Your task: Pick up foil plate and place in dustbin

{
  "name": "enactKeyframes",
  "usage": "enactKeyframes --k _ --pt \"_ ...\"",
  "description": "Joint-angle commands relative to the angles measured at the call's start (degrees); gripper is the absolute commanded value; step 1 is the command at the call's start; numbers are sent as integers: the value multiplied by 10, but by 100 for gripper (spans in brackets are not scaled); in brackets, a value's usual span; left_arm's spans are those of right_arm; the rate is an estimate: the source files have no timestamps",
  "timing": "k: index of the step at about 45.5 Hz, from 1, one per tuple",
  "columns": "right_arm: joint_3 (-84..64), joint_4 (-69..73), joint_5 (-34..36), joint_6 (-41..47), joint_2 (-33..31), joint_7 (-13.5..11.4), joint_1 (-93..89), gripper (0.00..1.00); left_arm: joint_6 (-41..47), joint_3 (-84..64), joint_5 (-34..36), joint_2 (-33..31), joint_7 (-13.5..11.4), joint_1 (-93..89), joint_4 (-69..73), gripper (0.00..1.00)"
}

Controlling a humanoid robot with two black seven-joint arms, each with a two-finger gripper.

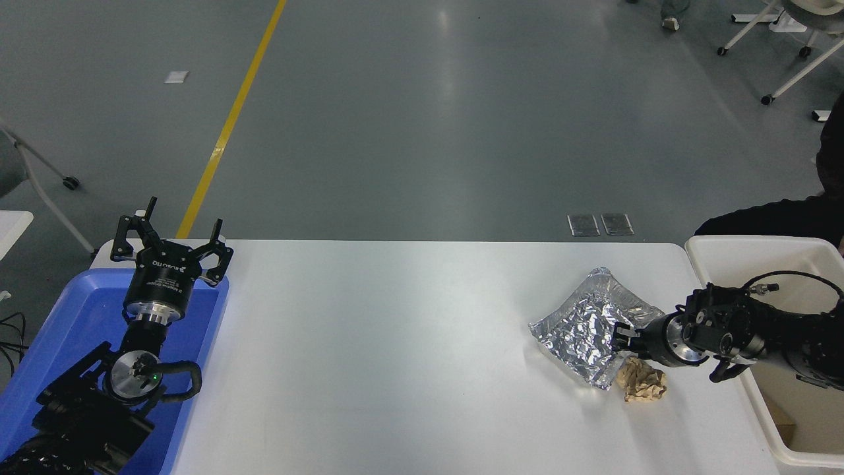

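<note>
End effector (620,335) at foil plate (587,330) edge

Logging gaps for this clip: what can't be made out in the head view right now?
- Right gripper: end-on at the foil plate; open, shut or gripping cannot be told.
- Dustbin: cut by the right and bottom edges, its inside partly behind the right arm.
- Left gripper, parked over the blue tray: arm cut at the lower left.

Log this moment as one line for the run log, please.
stage: gripping plate for pickup | right gripper: low at foil plate near edge | plate: on table | dustbin: beside table | left gripper: parked, open
</note>
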Motion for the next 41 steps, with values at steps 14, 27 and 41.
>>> enactKeyframes --k 14,27,41 --pt "-47 119 -37 13 -60 15 153 0 0 1 0 0 0 0 0 100" --pt "-158 320 -43 65 -103 16 416 0 0 1 0 0 0 0 0 100" --pt "-212 407 -41 174 -99 26 640 0 0 1 0 0 0 0 0 100"
